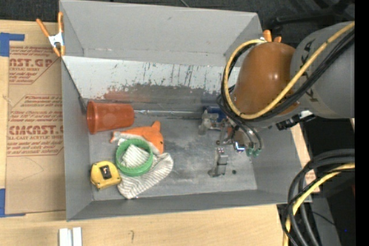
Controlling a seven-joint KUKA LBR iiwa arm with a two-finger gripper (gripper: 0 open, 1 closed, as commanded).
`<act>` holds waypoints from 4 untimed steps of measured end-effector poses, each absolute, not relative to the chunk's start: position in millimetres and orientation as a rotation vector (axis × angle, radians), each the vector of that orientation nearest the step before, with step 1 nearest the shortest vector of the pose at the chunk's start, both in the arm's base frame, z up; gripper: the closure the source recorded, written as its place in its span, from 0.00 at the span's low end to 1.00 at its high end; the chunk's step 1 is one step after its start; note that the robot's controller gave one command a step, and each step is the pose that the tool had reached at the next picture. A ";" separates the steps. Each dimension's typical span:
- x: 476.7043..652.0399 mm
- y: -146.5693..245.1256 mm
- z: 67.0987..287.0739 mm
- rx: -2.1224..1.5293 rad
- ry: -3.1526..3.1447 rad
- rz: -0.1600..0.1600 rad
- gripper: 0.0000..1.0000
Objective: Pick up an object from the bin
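Note:
My gripper (214, 142) hangs low over the bare floor in the right half of the bin. Its two fingers stand apart, open, with nothing between them. The nearest loose things lie to its left. An orange soft toy (147, 135) rests beside a green ring-shaped roll (134, 158). That roll sits on a white cloth (150, 177).
An orange cup (109, 116) lies on its side at the left, near the back wall. A yellow tape measure (104, 174) sits at the front left corner. The arm with its orange cover and cables covers the bin's right side.

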State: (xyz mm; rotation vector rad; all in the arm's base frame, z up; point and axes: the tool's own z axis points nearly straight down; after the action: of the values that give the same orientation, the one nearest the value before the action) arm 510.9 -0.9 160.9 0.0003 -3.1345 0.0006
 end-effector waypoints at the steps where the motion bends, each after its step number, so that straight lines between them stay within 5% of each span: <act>1: 512.7 -1.0 165.2 0.000 -3.142 0.001 0.00; 2: 522.4 42.3 170.5 0.094 -3.141 0.001 0.00; 3: 558.0 52.5 123.9 0.150 -3.147 -0.002 0.00; 4: 563.4 72.0 99.3 0.330 -3.121 0.001 0.00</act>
State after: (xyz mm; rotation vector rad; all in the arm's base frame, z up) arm 563.4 72.0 99.3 0.3297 -3.1206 0.0008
